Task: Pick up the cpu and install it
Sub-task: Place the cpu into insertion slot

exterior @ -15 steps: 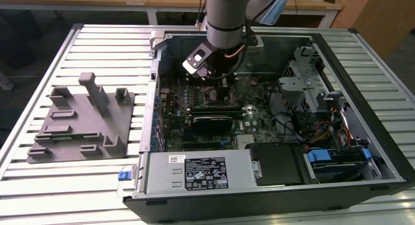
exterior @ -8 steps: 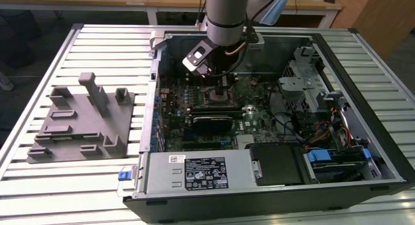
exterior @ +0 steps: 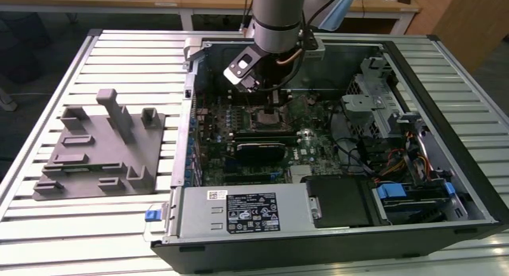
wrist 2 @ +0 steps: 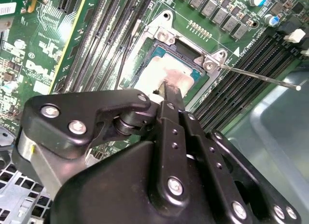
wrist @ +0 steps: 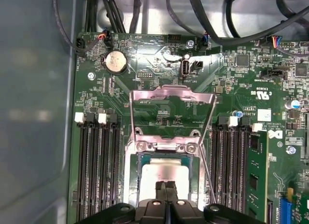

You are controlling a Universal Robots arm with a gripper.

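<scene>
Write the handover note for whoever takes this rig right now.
Gripper: shut, its tip at the top of the cpu, inside the computer case; contact cannot be confirmed.
Cpu: lying flat in the socket on the board.
Done: cpu is in the socket.
Left: the hold-down frame stands open and the lever is unlatched.

Exterior view, worktop (exterior: 104,55): computer case (exterior: 477,186) at centre; tray (exterior: 95,168) on the worktop at the case's 9 o'clock, apart from it. In the case: motherboard (exterior: 318,151), power supply (exterior: 238,210) at its 6 o'clock. First wrist view: cpu (wrist: 164,173) in the socket (wrist: 166,146) on the motherboard, claw (wrist: 166,185) directly over it.
</scene>
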